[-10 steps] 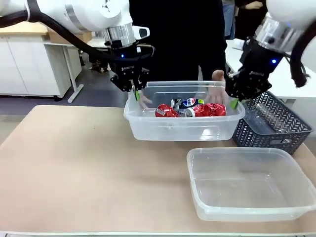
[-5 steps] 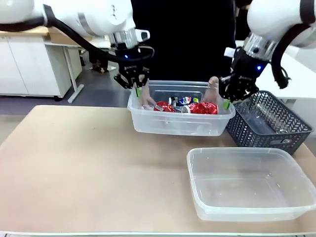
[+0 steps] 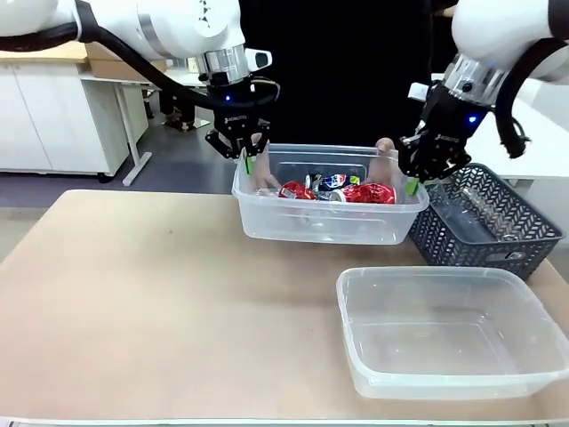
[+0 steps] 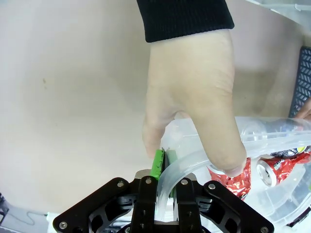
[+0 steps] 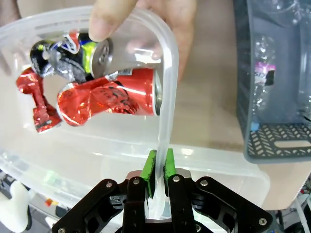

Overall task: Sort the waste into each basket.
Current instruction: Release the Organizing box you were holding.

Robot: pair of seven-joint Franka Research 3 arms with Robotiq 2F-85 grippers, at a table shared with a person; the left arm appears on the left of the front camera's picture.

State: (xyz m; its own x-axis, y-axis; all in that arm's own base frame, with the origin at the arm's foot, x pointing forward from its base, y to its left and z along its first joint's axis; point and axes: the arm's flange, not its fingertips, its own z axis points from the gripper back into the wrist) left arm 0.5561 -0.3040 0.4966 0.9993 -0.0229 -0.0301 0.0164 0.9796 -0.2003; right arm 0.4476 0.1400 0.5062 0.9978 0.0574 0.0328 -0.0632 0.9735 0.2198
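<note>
Right now the green pads [image 5: 154,166] of the right gripper [image 3: 411,178] pinch tight on the thin rim at the right end of the far tub [image 3: 329,233]. The left gripper [image 3: 250,165] pinches the rim at the left end the same way, its green pad [image 4: 158,165] flat on the plastic. The person's two hands hold the same rim: one hand [image 4: 194,104] sits just beside the left gripper, and the other hand [image 3: 385,159] is close to the right one.

Inside the tub lie the crushed red cans [image 3: 342,191], spread side by side. The tub looks lifted off the table [image 3: 133,302] and is held level.

To do this well, both arms should move together at the same speed, so the tub does not tip and spill the cans. The rim is thin and bendy, so pulling the ends apart could make it slip out.

The near tub [image 3: 449,331] is empty. The dark basket [image 3: 498,233] at the right holds clear bottles [image 5: 265,63], which likely go in the near tub.
</note>
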